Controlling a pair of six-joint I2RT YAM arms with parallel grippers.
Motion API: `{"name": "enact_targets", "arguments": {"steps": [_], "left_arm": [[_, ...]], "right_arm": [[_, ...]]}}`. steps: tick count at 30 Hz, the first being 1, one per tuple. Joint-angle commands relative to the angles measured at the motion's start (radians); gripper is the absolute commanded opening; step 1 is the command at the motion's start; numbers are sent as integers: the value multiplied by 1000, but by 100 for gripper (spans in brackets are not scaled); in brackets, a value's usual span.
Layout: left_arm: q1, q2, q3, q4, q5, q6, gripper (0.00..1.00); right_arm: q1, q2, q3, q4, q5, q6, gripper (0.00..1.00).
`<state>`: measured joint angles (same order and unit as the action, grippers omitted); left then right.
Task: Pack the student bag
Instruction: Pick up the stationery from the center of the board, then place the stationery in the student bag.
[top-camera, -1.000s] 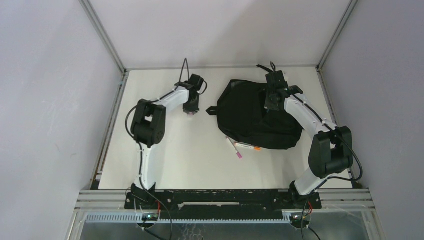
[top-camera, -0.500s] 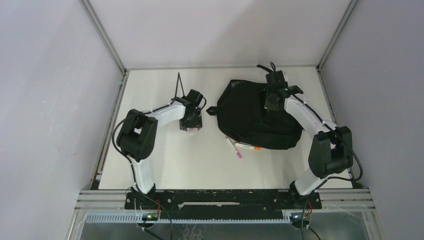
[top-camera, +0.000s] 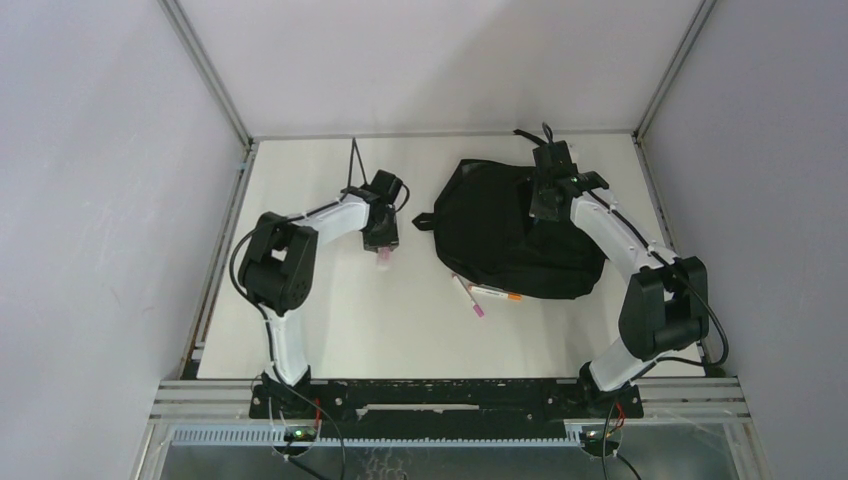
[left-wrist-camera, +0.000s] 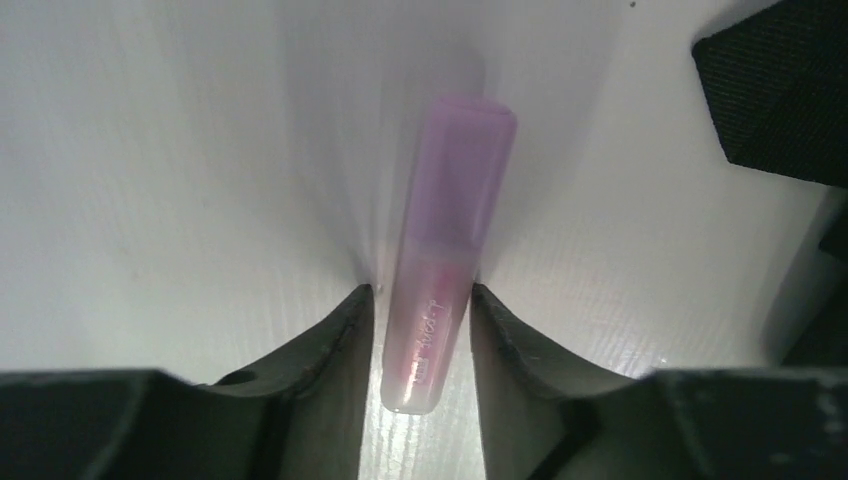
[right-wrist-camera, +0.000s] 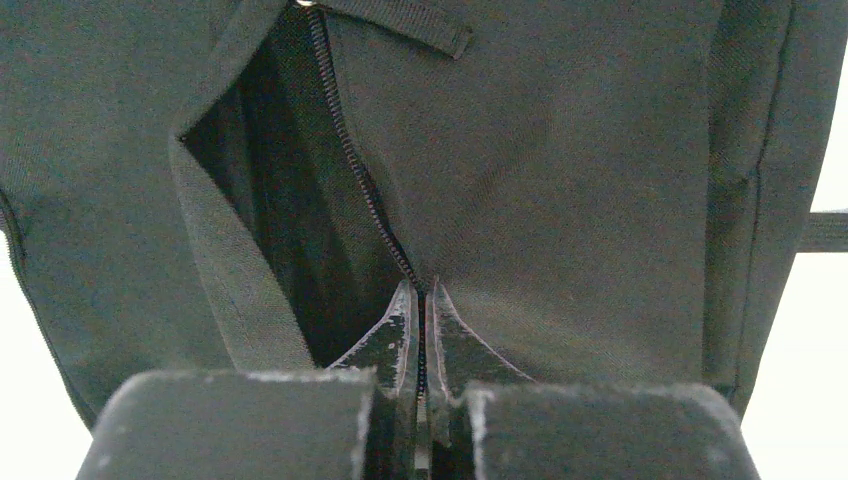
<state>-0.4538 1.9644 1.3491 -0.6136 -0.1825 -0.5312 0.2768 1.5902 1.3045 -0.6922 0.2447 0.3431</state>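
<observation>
The student bag (top-camera: 500, 235), black and floppy, lies at the back right of the table. My right gripper (top-camera: 546, 213) is on top of it. In the right wrist view that gripper (right-wrist-camera: 421, 300) is shut on the zipper edge of the bag (right-wrist-camera: 560, 150), next to a dark gap where the zip is open. My left gripper (top-camera: 382, 246) points down at the table, left of the bag. A pink highlighter (left-wrist-camera: 450, 230) lies between its fingers. The right finger touches the highlighter and a slim gap shows at the left finger. The left gripper (left-wrist-camera: 421, 300) is open.
Two pens (top-camera: 470, 298) (top-camera: 497, 293) lie at the bag's near edge, partly under it. A black strap loop (top-camera: 424, 222) sticks out on the bag's left side, close to my left gripper. A strap corner (left-wrist-camera: 780, 90) shows at the upper right of the left wrist view.
My left gripper has moved toward the near side with the pink highlighter and its jaws have widened. The right arm and the bag have not moved.
</observation>
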Motion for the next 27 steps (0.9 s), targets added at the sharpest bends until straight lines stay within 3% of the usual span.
{"name": "enact_targets", "arguments": {"steps": [1,6,9,16,19,24,27], "left_arm": [[15,26,16,27,54,7,38],[11,-48,27,46,80,23,6],[-11,-132,51,63,131,46,1],[-145,-190,228,106,429,14,0],[-200,-154,280,232,564,-83,0],[-233,-31,356,417,681,-297,0],[-243,30,434,443,680,-331,0]], "right_arm": [[7,-53,6,23,-2,11,0],[8,-57,7,27,-8,8,0],[11,-66,7,24,-9,8,0],[9,-68,7,24,-10,17,0],[9,-67,7,26,-14,25,0],[5,-78,7,33,-31,33,0],[4,-86,7,32,-34,33,0]]}}
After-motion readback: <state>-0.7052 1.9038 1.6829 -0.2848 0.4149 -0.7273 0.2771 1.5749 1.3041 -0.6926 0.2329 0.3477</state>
